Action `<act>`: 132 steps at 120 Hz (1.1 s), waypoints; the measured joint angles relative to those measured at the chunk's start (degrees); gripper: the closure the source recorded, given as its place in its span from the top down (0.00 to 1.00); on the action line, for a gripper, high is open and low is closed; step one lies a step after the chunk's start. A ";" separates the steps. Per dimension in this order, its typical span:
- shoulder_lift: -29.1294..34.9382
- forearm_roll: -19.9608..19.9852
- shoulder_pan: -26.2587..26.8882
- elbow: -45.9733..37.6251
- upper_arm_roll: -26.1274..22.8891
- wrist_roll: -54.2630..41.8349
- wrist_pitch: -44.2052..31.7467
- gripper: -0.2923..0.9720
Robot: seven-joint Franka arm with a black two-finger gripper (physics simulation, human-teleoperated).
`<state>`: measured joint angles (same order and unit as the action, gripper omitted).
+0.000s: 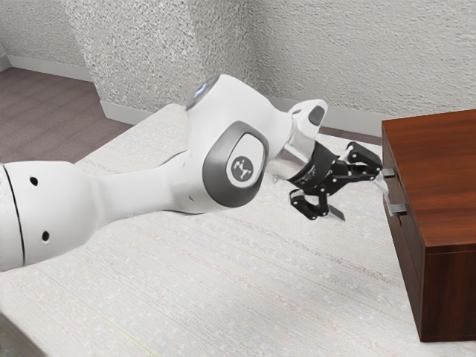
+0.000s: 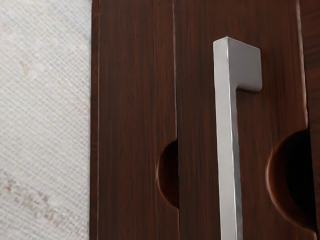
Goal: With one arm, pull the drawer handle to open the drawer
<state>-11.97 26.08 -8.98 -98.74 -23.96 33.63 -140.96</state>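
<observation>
A: End effector (image 1: 360,191) state?
B: Spread wide, holding nothing. Upper finger (image 1: 368,160) close by the drawer handle (image 1: 392,192), near its top end; contact unclear.
A: Handle location?
B: Silver bar on the dark wooden cabinet (image 1: 439,186), at 3 o'clock from the end effector in the exterior view. Cabinet stands on the pale bench (image 1: 223,282).
A: Wrist view?
B: 2 rounded recesses (image 2: 170,172) in the wood flank the bar.

Pale table (image 1: 223,297) w/ woven texture, rough white walls (image 1: 372,52), brown floor (image 1: 44,104) in bg
</observation>
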 joint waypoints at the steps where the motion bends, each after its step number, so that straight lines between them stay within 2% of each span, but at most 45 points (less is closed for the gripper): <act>1: -0.11 -0.22 0.06 0.29 0.11 0.00 -0.01 0.77; 22: -3.24 -3.26 1.18 4.27 1.02 0.01 -0.21 0.77; 33: -4.52 -3.94 7.15 5.42 8.30 0.01 -0.21 0.77; 43: -4.83 -4.27 9.07 5.72 10.59 0.01 -0.18 0.77; 96: -9.14 -4.51 9.87 9.74 11.22 -0.53 -0.27 0.77; 132: -8.48 -5.09 9.56 9.34 12.06 -0.98 0.38 0.77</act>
<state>-20.46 20.99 0.58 -89.40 -11.90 32.64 -140.58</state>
